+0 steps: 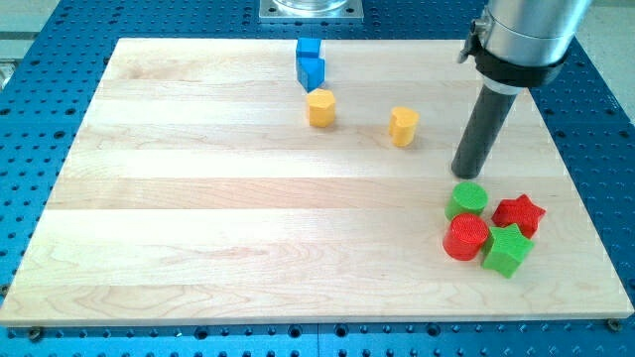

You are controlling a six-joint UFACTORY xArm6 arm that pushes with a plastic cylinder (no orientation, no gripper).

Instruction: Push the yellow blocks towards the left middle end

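Observation:
Two yellow blocks sit in the upper middle of the wooden board (198,198): a yellow hexagonal block (320,107) just below the blue blocks, and a yellow heart-shaped block (403,126) to its right. My tip (463,176) is at the right side of the board, to the right of and below the yellow heart block, apart from it. It stands just above the green round block (467,200), close to it.
Two blue blocks (310,61) stand touching each other near the view's top edge. At the lower right cluster a red round block (465,238), a green star-shaped block (507,249) and a red star block (519,213).

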